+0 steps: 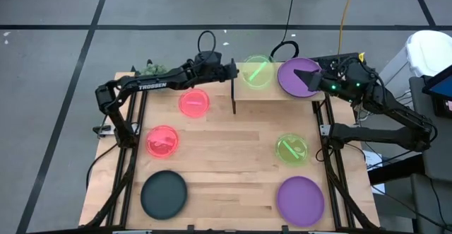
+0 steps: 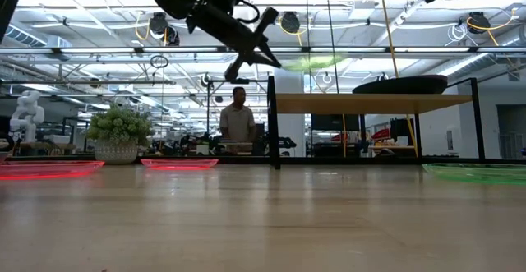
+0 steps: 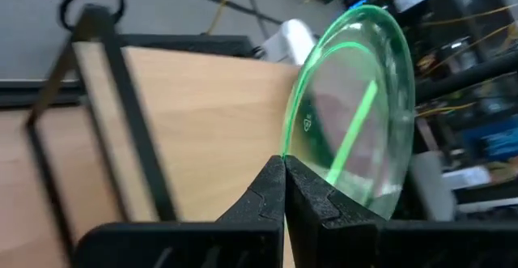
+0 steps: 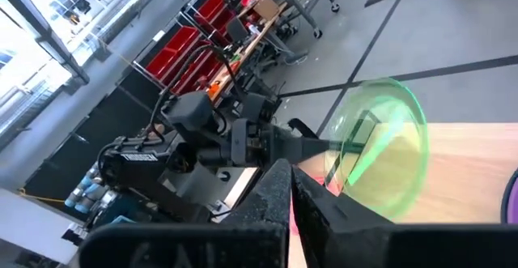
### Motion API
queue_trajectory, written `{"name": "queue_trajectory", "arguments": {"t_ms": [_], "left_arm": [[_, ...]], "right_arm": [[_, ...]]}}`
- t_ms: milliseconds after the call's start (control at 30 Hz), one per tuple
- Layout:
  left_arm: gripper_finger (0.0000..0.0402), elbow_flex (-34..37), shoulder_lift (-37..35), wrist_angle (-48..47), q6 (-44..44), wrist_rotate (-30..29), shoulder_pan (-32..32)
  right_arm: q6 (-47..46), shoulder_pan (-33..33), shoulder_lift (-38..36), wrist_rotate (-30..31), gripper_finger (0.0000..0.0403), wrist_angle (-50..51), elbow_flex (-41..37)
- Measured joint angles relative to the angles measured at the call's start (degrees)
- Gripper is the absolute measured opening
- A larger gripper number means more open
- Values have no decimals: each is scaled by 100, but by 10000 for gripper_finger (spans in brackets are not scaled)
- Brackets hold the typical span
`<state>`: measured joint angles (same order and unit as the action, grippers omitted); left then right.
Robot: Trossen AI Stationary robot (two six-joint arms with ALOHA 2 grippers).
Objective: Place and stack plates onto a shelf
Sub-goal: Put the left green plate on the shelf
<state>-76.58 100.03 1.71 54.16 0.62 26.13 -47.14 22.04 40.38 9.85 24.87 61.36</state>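
The left gripper point(image 3: 285, 189) is clamped on a neon green plate's point(image 3: 356, 106) rim, over the shelf point(image 1: 282, 101). The right gripper point(image 1: 311, 78), fingers together, hovers well above the purple plate point(image 1: 293, 73) there. A person point(image 2: 238, 120) stands beyond the table point(image 1: 233, 163).

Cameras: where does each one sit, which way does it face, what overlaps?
High: overhead, straight down on table; both arms.
Low: tabletop height, level toward the shelf; left arm enters from above.
Left wrist: behind the left gripper, shut on the green plate over the shelf.
Right wrist: behind the shut right gripper, facing the left arm.
Shared: that held green plate shows in all four.
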Motion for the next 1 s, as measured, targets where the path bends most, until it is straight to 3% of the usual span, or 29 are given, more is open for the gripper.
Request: {"name": "queue_trajectory", "arguments": {"t_ms": [133, 1000], "left_arm": [[0, 0, 5, -426, -231, -90, 0], [0, 2, 105, -491, -346, -352, 2]], "right_arm": [[12, 0, 16, 70, 0, 20, 0], [9, 0, 25, 103, 0, 21, 0]]}}
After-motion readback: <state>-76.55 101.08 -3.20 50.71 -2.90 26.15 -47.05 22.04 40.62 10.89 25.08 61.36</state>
